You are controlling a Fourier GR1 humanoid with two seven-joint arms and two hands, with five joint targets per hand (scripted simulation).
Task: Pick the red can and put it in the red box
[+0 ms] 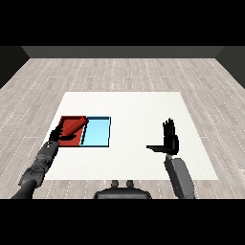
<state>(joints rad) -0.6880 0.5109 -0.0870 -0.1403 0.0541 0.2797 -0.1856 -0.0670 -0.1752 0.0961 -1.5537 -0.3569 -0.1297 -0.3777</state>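
Your left hand (pixel 58 134) curls round the red can (pixel 73 126), which lies tilted over the red tray (pixel 67 141) with the blue tray (pixel 96 133) just right of it, while your right hand (pixel 170 141) hangs open, empty, well apart.

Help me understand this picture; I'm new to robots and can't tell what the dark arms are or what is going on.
You are looking down from the robot's own head across a white table. The two grey forearms are its arms, each ending in a black hand. The left hand curls round a red cylindrical can, holding it tilted over the flat red tray. A light blue tray lies right beside the red one. The right hand is raised with straight fingers, holding nothing.
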